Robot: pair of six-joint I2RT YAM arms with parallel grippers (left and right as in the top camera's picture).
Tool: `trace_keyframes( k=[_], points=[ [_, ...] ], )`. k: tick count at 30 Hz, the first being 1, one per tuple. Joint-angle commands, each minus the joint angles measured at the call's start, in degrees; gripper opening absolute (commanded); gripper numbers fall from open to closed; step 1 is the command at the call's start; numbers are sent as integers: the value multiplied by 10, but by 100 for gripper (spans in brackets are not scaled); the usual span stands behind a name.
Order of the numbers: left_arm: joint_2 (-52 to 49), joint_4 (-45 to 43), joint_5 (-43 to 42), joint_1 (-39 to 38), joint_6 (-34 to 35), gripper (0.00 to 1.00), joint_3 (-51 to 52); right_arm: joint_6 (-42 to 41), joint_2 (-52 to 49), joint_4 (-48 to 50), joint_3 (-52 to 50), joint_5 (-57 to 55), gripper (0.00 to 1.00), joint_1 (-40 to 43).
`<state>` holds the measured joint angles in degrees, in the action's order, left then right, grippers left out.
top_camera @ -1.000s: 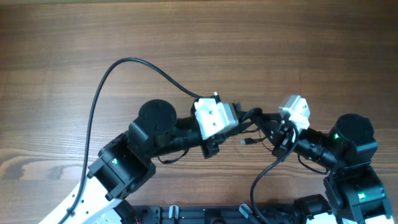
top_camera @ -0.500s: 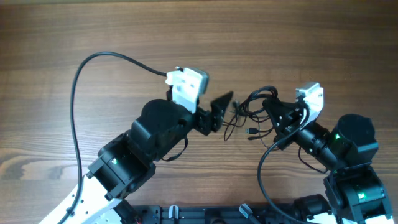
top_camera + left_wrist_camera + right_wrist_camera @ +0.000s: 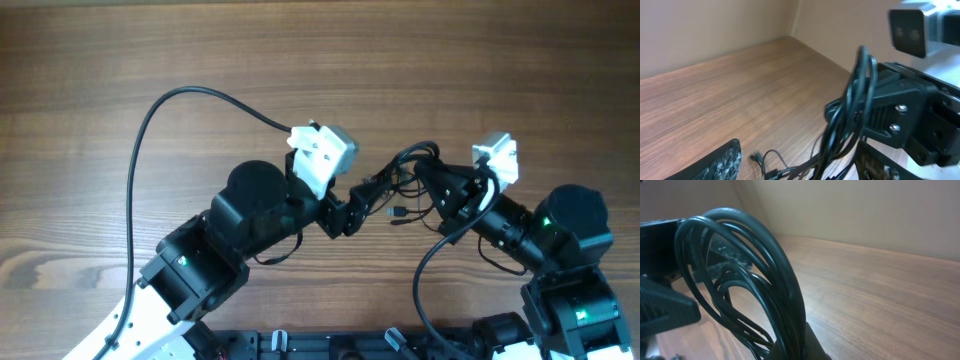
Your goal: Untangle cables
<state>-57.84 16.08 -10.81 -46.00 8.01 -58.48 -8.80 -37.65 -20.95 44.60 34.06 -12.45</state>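
Note:
The cables (image 3: 408, 168) are thin black cords looped in a bundle between the two arms. My right gripper (image 3: 437, 182) is shut on the bundle. Its wrist view shows the loops (image 3: 742, 275) rising out of the closed fingers (image 3: 812, 345). A small plug (image 3: 397, 213) hangs loose below the bundle. Just left of it, my left gripper (image 3: 366, 198) is open. In the left wrist view the loops (image 3: 860, 95) stand upright against the right gripper's black body. Loose strands with a plug (image 3: 771, 172) trail between the left gripper's (image 3: 800, 160) spread fingers (image 3: 715, 162), which grip nothing.
The thick black camera wire (image 3: 160, 110) of the left arm arcs over the wooden table (image 3: 520, 60) at the left. Another wire (image 3: 425, 270) curves under the right arm. Both arm bases stand at the near edge.
My left gripper opened, swung up and away, then came back to the left side of the bundle. My right gripper moved slightly up with the cables, staying shut on them.

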Motion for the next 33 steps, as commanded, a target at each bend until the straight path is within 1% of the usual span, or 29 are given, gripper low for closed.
trace_keyframes(
  k=[1, 4, 6, 11, 13, 16, 19, 20, 22, 24, 29, 33],
  points=[
    [7, -1, -42, 2, -33, 75, -11, 23, 3, 8, 0, 58, 4, -1],
    [7, 2, -42, 2, -33, 74, -11, 43, 3, 12, 0, 95, 4, -1],
    [7, 2, -42, 2, -33, 73, -11, 43, 3, 10, 0, 92, 4, -1],
    [19, 1, -44, 2, -33, 71, -11, 50, 3, -8, 0, 32, 4, -1],
    [35, 0, -44, 2, -33, 71, -11, 78, 3, -17, 0, 33, 4, -1],
    [62, -2, -43, 2, -33, 74, -11, 127, 3, -28, 0, 49, 4, -1],
    [83, -3, -25, 2, -33, 76, -11, 196, 3, -25, 0, 106, 4, -1],
    [87, -2, -19, 2, -33, 75, -11, 225, 3, -23, 0, 131, 4, -1],
    [87, 0, -18, 2, -33, 73, -11, 256, 3, -20, 0, 143, 4, -1],
    [84, 8, -18, 2, -33, 70, -11, 269, 3, -15, 0, 144, 4, -1],
    [71, 33, -18, 2, -33, 69, -11, 269, 3, 9, 0, 161, 4, -1],
    [52, 33, -18, 2, -31, 67, -11, 282, 3, 13, 0, 165, 4, -1]
  ],
)
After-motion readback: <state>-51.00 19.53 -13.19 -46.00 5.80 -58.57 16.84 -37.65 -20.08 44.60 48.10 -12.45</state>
